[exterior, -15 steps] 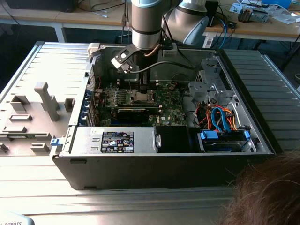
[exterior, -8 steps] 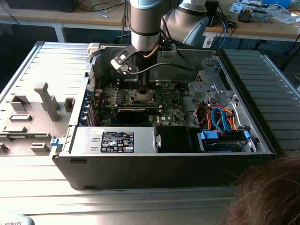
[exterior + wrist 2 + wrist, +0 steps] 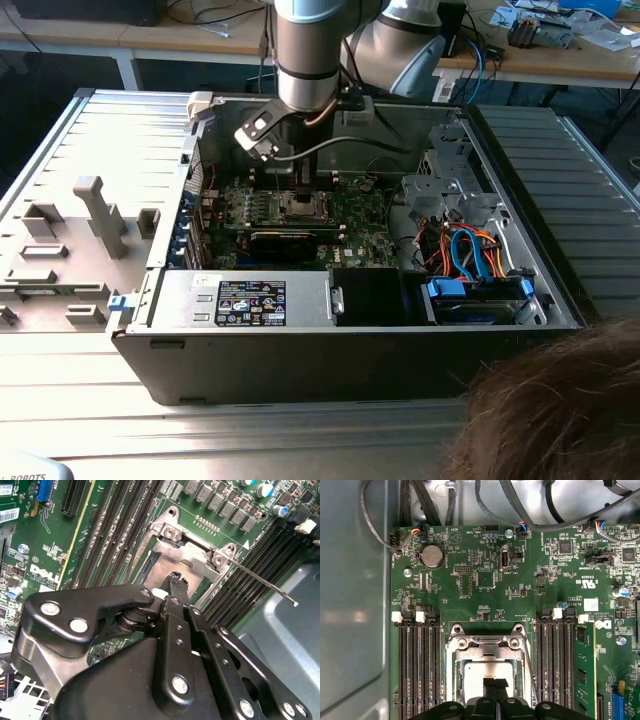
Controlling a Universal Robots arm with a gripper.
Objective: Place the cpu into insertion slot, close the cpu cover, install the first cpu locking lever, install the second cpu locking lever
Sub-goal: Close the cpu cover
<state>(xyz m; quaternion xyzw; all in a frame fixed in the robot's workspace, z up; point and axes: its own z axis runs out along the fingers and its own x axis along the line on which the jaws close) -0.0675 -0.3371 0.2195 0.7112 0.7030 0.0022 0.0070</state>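
Black hand closed, empty, over dull silver square cpu; silver-grey windowed cpu cover frames its edges.

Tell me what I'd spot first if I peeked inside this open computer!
The big grey robot arm reaching down into the open computer case grabs the eye first in the exterior view. In the first wrist view its black hand, fingertips together, is right over the shiny silver square chip on the green board. In the second wrist view a thin metal lever sticks out from the chip's frame.
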